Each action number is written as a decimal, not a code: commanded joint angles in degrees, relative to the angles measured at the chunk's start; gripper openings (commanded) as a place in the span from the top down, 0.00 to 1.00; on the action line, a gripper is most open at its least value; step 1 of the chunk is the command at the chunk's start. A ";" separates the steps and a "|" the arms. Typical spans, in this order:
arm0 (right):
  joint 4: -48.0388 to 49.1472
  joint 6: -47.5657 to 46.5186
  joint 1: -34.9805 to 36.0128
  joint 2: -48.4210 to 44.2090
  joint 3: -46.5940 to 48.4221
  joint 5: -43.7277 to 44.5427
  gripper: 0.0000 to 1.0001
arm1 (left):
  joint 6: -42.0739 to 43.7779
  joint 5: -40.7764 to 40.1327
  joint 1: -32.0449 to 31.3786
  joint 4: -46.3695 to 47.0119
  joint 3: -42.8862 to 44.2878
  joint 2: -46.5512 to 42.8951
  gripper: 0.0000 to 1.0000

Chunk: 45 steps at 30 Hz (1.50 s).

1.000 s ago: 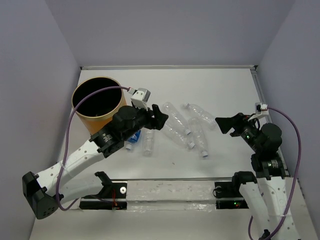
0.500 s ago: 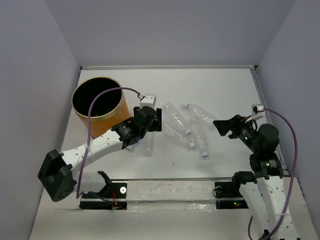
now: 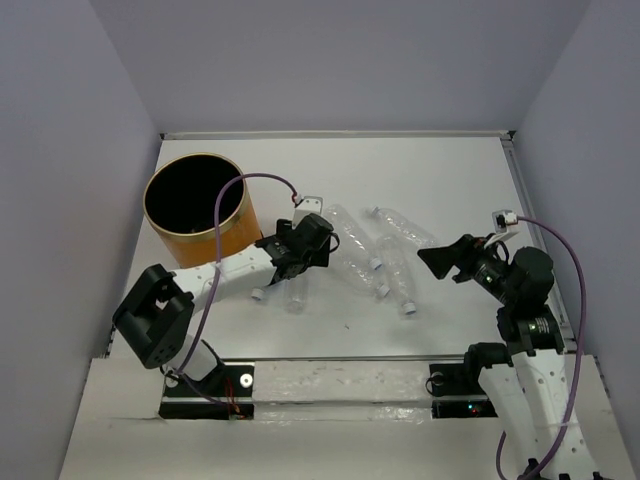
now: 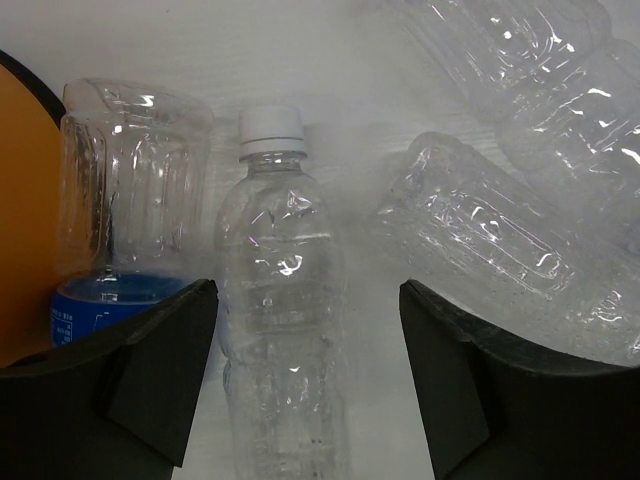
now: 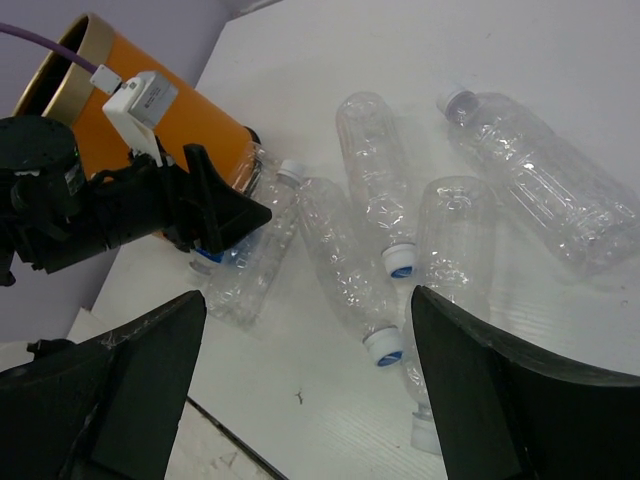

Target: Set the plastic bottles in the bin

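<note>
Several clear plastic bottles lie on the white table right of the orange bin [image 3: 195, 205]. My left gripper [image 3: 290, 258] hangs low over two of them, jaws open. In the left wrist view a white-capped bottle [image 4: 280, 300] lies lengthwise between the fingers of the left gripper [image 4: 306, 290], untouched. The blue-labelled bottle [image 4: 130, 210] lies by the left finger, against the bin [image 4: 20, 230]. My right gripper [image 3: 440, 258] hovers open and empty right of the pile. Its view looks between its fingers at the bottles [image 5: 345, 270] from the right gripper [image 5: 308, 295].
More bottles lie in a loose cluster at the table's middle [image 3: 395, 270], one further back right [image 3: 400, 228]. Grey walls enclose the table on three sides. A rail [image 3: 330, 385] runs along the near edge between the arm bases.
My left arm has stretched right and lowered its gripper over the bottles beside the bin, with the jaws a little wider. My right gripper has drifted slightly left and opened a bit more.
</note>
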 commanded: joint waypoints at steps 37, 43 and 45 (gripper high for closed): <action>2.43 0.06 -0.28 0.39 0.03 -3.45 0.12 | -1.47 -2.30 2.35 9.46 -5.68 6.25 0.37; 2.78 0.41 -0.28 0.30 0.20 -4.33 0.13 | -0.76 -0.90 2.35 8.42 -4.98 7.46 0.36; 2.78 0.76 -0.28 -0.40 -0.15 -3.90 0.13 | -1.37 -0.63 2.26 8.50 -5.76 8.26 0.25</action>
